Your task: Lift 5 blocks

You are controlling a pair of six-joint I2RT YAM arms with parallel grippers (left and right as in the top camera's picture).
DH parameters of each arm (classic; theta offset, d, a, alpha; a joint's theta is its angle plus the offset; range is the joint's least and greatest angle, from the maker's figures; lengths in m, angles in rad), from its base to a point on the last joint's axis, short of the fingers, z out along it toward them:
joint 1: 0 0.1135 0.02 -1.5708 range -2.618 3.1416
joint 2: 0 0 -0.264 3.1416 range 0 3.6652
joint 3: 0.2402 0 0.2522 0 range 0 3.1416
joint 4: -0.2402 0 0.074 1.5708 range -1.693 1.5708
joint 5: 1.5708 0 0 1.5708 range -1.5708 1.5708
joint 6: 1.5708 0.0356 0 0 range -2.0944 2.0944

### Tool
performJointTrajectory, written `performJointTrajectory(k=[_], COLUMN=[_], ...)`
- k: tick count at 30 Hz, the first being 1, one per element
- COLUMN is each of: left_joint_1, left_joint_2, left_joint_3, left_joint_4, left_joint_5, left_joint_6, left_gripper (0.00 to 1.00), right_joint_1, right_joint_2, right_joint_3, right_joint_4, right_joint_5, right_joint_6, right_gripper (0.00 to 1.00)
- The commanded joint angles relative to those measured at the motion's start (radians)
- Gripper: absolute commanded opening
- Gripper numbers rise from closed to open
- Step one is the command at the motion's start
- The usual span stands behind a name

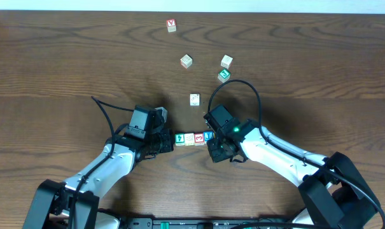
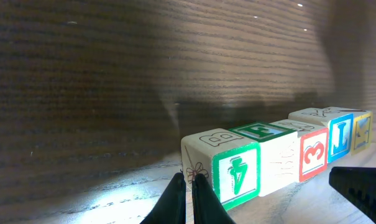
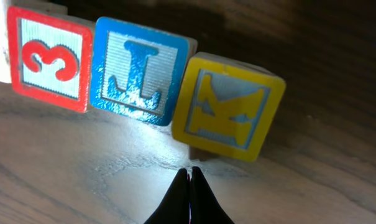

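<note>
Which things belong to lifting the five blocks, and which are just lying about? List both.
Job in hand: green block, cream block, red "3" block, blue "T" block and yellow "K" block in one row; left gripper and right gripper at its ends.

Lying about: red "V" cube, pale cube, second pale cube, green-lettered cube, lone cube.
</note>
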Motion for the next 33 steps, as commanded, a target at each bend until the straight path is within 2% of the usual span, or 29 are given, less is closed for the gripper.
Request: performJointTrajectory(k=[1,33], left_joint_1=[0.003,0.003], left_joint_2=[-0.003,-0.003], left_joint_3=[-0.004,-0.004], left_joint_4=[-0.004,-0.004], left_joint_5=[0.006,0.006], left_joint_6=[0.002,0.002], left_gripper=[0.08,0.07], right_joint_1=[0.003,0.003], right_joint_2=[0.006,0.006], right_joint_3=[-0.003,-0.003], right_joint_4=[0.008,0.059], right_joint_5=[0.053,0.069], right_joint_6=[-0.009,-0.027], right_gripper=[0.01,0.01])
